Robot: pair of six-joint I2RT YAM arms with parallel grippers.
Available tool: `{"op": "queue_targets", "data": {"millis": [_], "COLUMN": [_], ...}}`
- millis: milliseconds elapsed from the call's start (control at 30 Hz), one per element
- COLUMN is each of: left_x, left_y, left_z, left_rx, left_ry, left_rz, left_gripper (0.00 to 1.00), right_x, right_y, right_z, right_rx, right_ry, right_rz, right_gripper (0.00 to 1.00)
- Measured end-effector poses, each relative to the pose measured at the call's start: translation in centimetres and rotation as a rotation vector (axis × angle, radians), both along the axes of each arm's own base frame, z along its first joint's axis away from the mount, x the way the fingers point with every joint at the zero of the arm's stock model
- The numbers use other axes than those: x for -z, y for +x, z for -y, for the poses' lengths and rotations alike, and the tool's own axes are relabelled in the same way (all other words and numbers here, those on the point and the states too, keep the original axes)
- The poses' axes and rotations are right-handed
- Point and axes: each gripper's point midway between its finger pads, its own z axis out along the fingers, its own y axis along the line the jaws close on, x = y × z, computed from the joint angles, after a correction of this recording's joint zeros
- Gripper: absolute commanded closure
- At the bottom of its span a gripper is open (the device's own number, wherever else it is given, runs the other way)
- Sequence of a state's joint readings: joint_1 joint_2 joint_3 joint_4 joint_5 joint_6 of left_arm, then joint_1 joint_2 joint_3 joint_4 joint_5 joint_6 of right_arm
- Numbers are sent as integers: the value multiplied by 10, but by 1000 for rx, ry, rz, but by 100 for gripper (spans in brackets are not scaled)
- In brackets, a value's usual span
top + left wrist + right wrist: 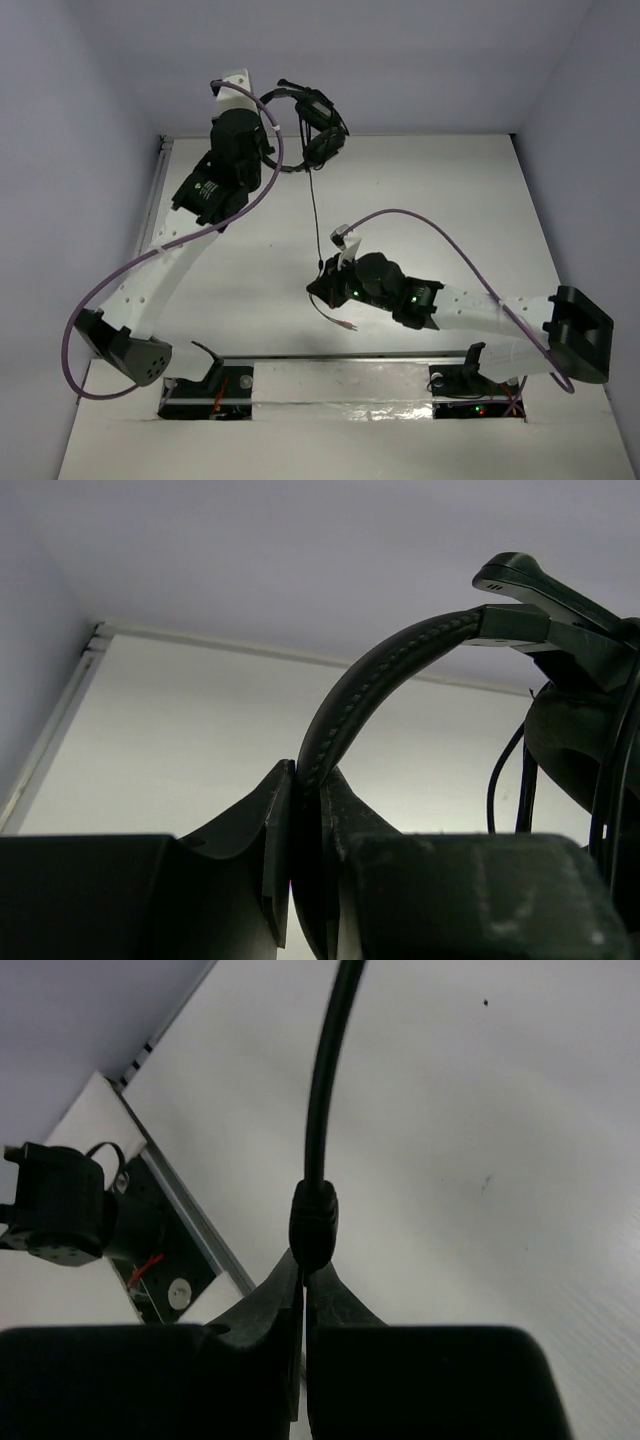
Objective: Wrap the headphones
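The black headphones (318, 125) hang above the far side of the table. My left gripper (268, 137) is shut on their stitched headband (385, 675), which arches up from between the jaws (310, 780) to an earcup (575, 745) at the right. The thin dark cable (313, 205) runs down from the earcups to my right gripper (324, 272). That gripper (304, 1265) is shut on the cable (325, 1080) just below a thicker sleeve (313, 1222). The loose end with the small reddish plug (347, 325) trails below the gripper near the table.
Purple robot cables (265, 190) loop round both arms. The white table (450, 190) is walled at the back and on both sides, with a metal rail (152, 200) along its left edge. The arm bases (210, 385) stand at the near edge, one showing in the right wrist view (60, 1210).
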State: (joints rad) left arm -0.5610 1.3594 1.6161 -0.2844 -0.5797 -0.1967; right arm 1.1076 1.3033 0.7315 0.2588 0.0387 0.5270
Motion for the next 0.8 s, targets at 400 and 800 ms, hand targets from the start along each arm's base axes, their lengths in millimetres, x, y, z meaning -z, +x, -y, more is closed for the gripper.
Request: {"op": "queue_targets", "data": {"millis": [400,800], "left_x": [76,147], "left_y": [20,-2], "left_z": [-10,20], "left_rx": [-97,6], "left_ry": [193,303], "left_rz": [-145,-274], "left_gripper": [100,100], "right_x": [-61,-117], "right_y": [-14,20], "right_z": [31,73], "right_rx": [105,271], "right_ry": [-126,-278], "right_rz": [103,312], "right_gripper": [100,100]}}
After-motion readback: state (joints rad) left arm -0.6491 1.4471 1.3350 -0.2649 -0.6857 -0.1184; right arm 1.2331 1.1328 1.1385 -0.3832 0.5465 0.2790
